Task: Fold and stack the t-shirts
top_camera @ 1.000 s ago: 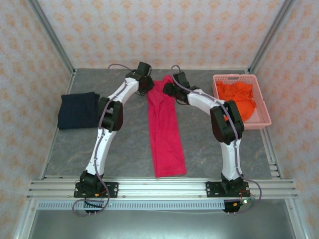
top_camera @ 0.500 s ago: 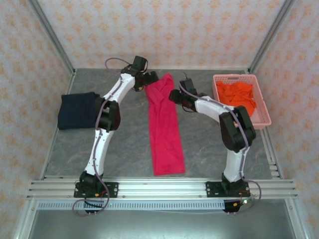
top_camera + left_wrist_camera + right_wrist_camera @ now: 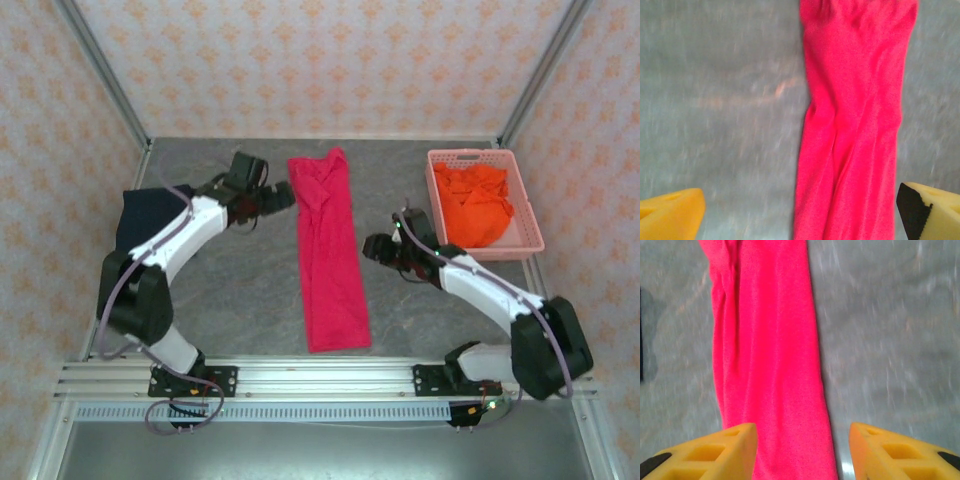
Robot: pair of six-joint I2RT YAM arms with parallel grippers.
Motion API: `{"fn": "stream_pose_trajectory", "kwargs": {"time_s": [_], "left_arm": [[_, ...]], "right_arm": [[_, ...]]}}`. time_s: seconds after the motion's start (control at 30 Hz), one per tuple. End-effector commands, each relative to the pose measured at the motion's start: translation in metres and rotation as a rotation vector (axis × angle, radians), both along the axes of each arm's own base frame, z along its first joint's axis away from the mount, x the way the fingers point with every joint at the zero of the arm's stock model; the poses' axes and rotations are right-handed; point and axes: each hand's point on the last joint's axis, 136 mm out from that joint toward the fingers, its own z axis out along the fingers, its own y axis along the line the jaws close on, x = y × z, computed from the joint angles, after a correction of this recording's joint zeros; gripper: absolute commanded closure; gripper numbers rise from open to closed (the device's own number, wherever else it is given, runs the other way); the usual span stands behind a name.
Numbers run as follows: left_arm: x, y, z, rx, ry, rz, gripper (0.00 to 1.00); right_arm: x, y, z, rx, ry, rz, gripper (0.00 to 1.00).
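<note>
Crimson-pink shirt (image 3: pixel 328 250) lies as a narrow strip, half folded; navy shirt (image 3: pixel 140 208) is folded, orange shirt (image 3: pixel 478 198) waits. Left gripper (image 3: pixel 284 196) and right gripper (image 3: pixel 372 248) are released, empty.

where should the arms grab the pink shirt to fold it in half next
Probably the two near-end corners of the crimson-pink shirt, one per arm. It lies flat as a long narrow strip, so the left gripper comes in from its left edge and the right gripper from its right, fingers low to the table. The far end looks rumpled, harder to pinch cleanly.
</note>
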Motion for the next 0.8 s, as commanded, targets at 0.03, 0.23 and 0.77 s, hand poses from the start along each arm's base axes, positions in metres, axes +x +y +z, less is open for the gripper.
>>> {"fn": "stream_pose_trajectory", "kwargs": {"time_s": [0.03,0.23,0.77], "left_arm": [[-0.058,-0.008,-0.015,-0.014,0.032,-0.009,0.00],[-0.145,-0.019,-0.044,-0.073,0.139,-0.031,0.03],[-0.192,-0.045,-0.098,-0.018,0.262,-0.094,0.11]], "right_arm": [[-0.067,0.001,-0.014,0.045,0.169,0.055,0.47],[-0.123,0.017,-0.030,0.072,0.314,0.149,0.47],[-0.128,0.055,-0.079,0.126,0.406,0.181,0.74]]}}
